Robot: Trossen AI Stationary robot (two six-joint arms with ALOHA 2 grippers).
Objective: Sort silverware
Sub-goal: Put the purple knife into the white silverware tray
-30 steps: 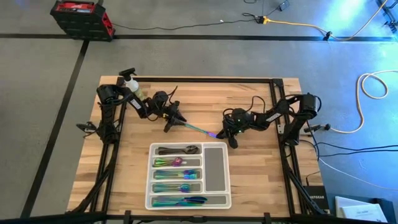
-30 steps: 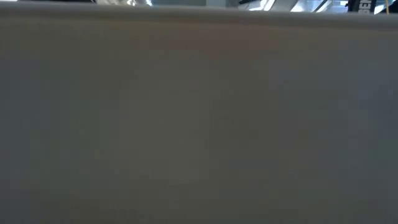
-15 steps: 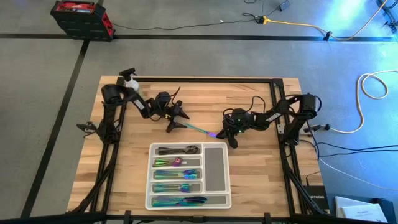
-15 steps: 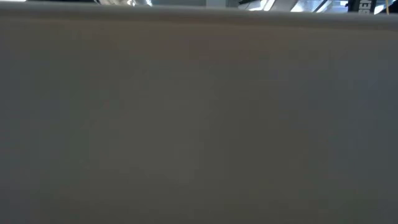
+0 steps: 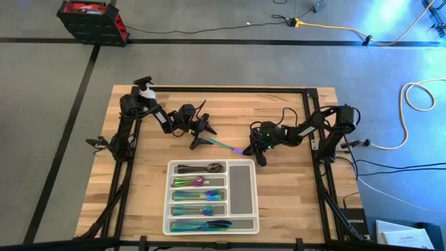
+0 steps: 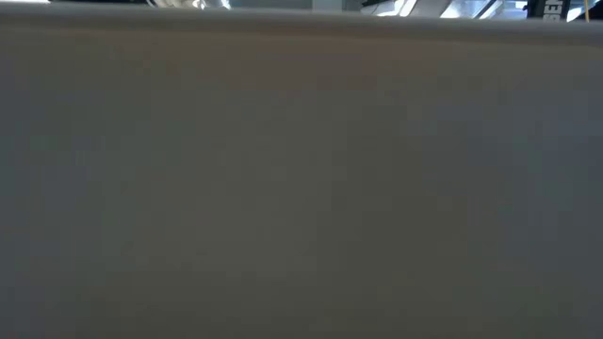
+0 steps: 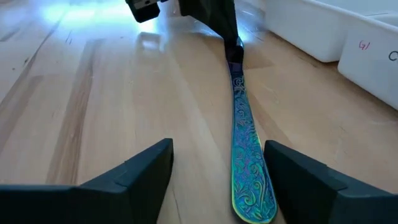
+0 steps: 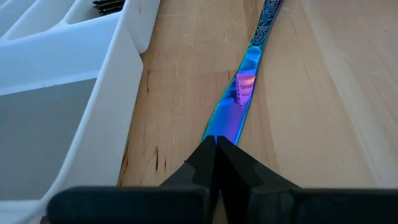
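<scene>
One piece of silverware, an iridescent knife [image 5: 221, 144], lies on the wooden table between my two grippers, behind the white tray [image 5: 242, 187]. My right gripper [image 8: 217, 144] is shut on its blade end. My left gripper [image 7: 217, 149] stands open at the other end, one finger on each side of the patterned handle [image 7: 247, 155] without touching it. The handle rests flat on the wood. Several more forks, spoons and knives [image 5: 199, 196] lie in the tray's compartments. My right gripper pinches the tip of the knife's blade [image 8: 231, 121] between its two shut fingers. The fingers slant down from the table's right side and lie along the knife. The knife runs away from them toward the left gripper, low over the wood, its handle end on the table.
A spray bottle [image 5: 146, 91] stands at the table's far left corner behind the left arm. The tray's long empty compartment [image 5: 241, 187] is just near of the right gripper. In the low view a grey surface fills nearly the whole picture.
My left gripper has opened and let go of the knife's handle, then sunk a little and shifted along the handle toward the right gripper, rolling slightly. The knife stays where it was, with the right gripper still shut on its blade.
</scene>
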